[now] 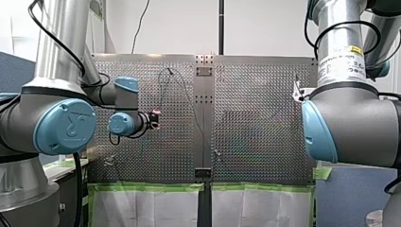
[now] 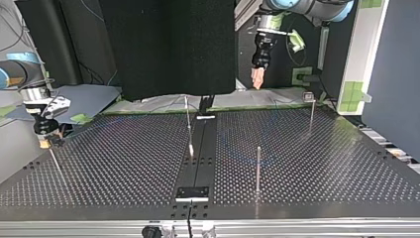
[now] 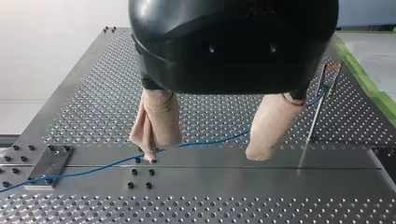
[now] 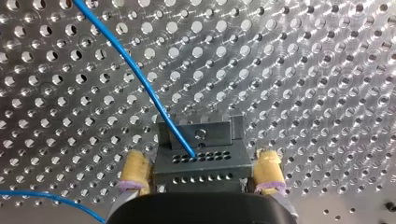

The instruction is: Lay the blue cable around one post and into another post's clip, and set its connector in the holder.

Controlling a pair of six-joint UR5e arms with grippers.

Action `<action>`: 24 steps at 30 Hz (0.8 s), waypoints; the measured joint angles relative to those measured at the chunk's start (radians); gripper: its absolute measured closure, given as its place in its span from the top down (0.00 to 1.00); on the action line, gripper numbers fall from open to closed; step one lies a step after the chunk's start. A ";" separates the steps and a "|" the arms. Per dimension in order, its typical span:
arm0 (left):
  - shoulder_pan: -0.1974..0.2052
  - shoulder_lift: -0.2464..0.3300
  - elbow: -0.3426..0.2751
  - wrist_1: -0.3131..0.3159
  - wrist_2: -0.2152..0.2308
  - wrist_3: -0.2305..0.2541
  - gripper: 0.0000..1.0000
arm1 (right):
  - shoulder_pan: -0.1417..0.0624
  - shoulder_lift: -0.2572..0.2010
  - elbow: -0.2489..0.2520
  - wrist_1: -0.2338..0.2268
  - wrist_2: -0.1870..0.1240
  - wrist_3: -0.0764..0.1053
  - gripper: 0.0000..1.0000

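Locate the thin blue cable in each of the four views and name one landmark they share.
Front view: thin blue cable, a faint line curving toward the plain metal centre strip.
Top view: cable faint along that strip.
Left wrist view: cable beyond my left gripper's open beige fingers.
Right wrist view: cable ends in the grey block between yellow-padded fingers.
Shared landmark: the perforated metal table.

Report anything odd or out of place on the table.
Nothing stands out. The blue cable lies loose across the table, running under my open left tool toward a post.
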 joint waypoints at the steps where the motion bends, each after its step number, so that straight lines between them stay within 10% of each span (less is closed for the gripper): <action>1: 0.000 0.000 0.000 0.000 0.000 0.000 1.00 | 0.000 0.000 0.000 0.000 0.000 0.000 1.00; 24: 0.008 0.000 0.000 -0.002 0.006 0.000 1.00 | 0.000 0.000 0.000 -0.010 -0.025 -0.001 1.00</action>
